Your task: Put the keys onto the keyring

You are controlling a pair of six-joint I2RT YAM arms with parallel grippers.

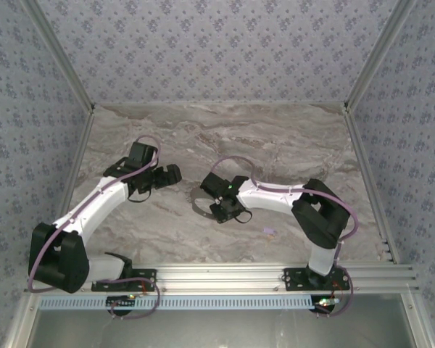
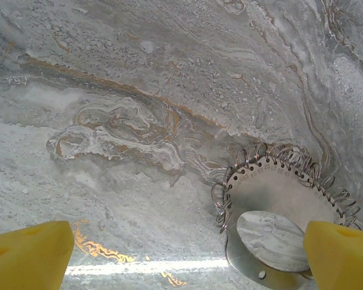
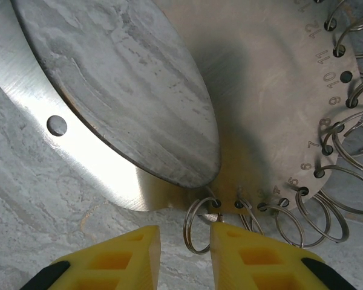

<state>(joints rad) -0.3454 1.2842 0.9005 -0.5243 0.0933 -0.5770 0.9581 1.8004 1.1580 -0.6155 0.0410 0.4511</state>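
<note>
**Fringed Ring Flat on the Marble, Narrow Fingers at Its Rim**

Finds the keyring lying flat on the counter, near the middle, between the two arms. Carries along its curved rim a fringe of small wire loops, each threaded through its own hole (numerals stamped beside the holes, legible from the right wrist). Opens at the centre into an oval cut-out with marble showing through, and bears one small round hole on the plain side.

Puts the right fingers low over the fringed rim, parted only narrowly, with a single loop standing in the gap. Grips nothing visibly. Cannot tell whether that loop touches either pad.

Shows the left fingers spread as wide as they go and empty, above bare marble just beside the keyring.

Places the key, a tiny lilac speck too small for detail, alone on the counter ahead of the right arm's base and well apart from the keyring.

Spreads grey-beige marble with pale veins and rusty streaks across the whole counter. Closes it in on three sides with pale wallpaper in a small repeating floral print, framed by slanting aluminium posts. Runs a slotted aluminium rail along the near edge, with both arm bases bolted to it.
</note>
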